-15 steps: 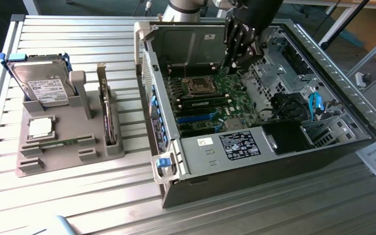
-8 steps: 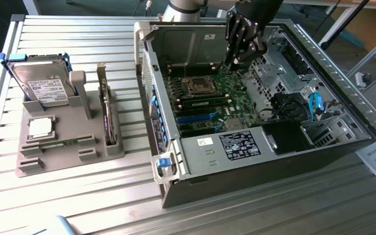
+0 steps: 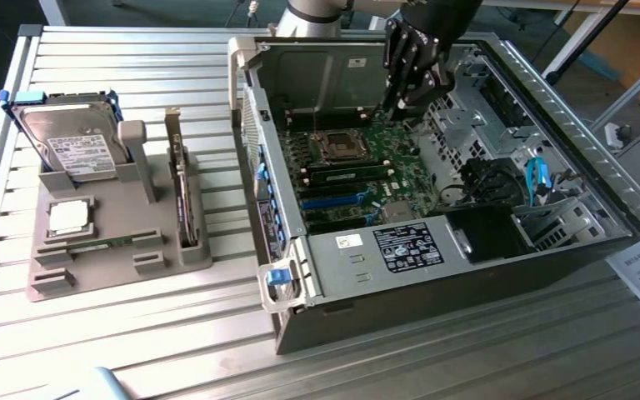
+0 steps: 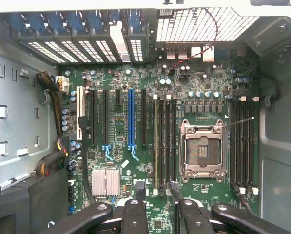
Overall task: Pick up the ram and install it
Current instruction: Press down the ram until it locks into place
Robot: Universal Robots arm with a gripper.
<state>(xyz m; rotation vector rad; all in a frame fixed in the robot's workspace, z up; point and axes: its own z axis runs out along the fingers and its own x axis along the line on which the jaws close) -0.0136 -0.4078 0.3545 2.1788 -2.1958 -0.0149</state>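
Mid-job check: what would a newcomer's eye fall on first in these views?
The open computer case on the exterior view's right, its green motherboard bared with an empty processor socket. The open gripper hangs inside it over the board, holding nothing. On the exterior view's left, a grey holder carries a hard drive.

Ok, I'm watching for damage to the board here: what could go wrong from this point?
The open, empty pincer hangs inside the case over the motherboard; a low move might scrape the open processor socket or the slots beside it. The ram lies on the grey holder outside, so a trip there could clip the case's wall.
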